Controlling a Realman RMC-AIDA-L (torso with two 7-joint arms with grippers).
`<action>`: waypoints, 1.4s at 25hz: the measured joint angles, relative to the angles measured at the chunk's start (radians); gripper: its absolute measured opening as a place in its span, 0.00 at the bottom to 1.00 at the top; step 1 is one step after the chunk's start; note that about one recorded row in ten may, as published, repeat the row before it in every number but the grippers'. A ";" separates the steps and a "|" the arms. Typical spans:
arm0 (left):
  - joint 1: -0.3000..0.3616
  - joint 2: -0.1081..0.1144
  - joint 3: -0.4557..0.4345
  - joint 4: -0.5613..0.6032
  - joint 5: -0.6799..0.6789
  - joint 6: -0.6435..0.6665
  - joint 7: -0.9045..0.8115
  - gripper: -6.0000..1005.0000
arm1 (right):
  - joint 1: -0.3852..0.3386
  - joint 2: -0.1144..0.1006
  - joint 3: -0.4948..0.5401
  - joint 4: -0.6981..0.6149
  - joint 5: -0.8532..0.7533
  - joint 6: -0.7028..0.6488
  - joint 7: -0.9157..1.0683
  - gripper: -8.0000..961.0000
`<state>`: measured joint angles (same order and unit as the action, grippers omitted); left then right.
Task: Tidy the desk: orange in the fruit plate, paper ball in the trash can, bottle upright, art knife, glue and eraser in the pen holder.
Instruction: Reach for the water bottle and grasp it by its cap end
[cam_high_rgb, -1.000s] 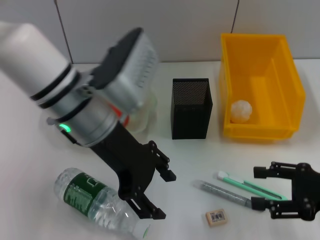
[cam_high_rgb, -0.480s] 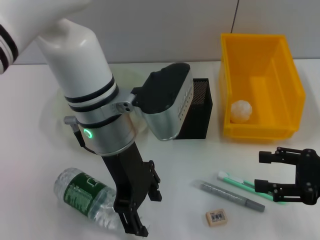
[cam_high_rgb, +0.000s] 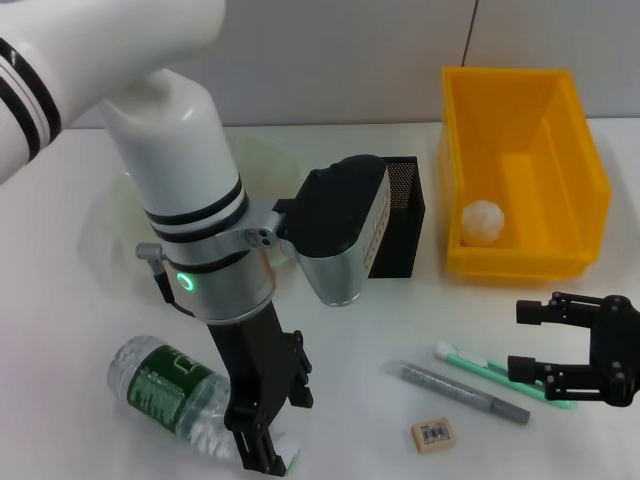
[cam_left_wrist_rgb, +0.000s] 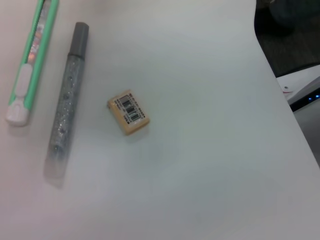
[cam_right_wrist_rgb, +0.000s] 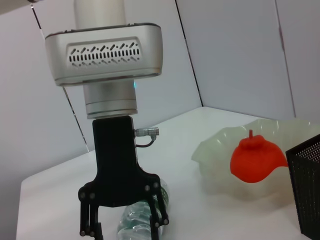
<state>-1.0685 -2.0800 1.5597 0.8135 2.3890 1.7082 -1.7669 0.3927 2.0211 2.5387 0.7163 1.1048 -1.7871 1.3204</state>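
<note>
The left gripper (cam_high_rgb: 262, 425), fingers spread wide, straddles the neck end of the bottle (cam_high_rgb: 175, 397), which lies flat in front of the pen holder (cam_high_rgb: 398, 218). Bottle-righting is in hand. Next: close, then tilt upright. The right gripper (cam_high_rgb: 560, 350) waits open nearby.

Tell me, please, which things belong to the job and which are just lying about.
Job: bottle, at left end effector; art knife, by right end effector; glue; eraser; pen holder; paper ball in trash can; orange in fruit plate.
Lying about: blue-lit device off-table.
</note>
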 joint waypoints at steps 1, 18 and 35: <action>0.000 0.000 0.000 0.000 0.000 0.000 0.000 0.76 | 0.000 0.000 0.000 0.000 0.000 0.000 0.000 0.82; -0.010 0.000 0.044 -0.041 -0.008 -0.032 0.027 0.74 | 0.013 -0.003 0.003 -0.002 0.007 0.006 0.013 0.82; -0.011 0.000 0.107 -0.070 -0.021 -0.072 0.064 0.48 | 0.014 -0.002 0.003 -0.008 0.010 0.008 0.027 0.82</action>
<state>-1.0793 -2.0800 1.6662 0.7436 2.3679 1.6363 -1.7032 0.4065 2.0187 2.5418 0.7079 1.1152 -1.7793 1.3474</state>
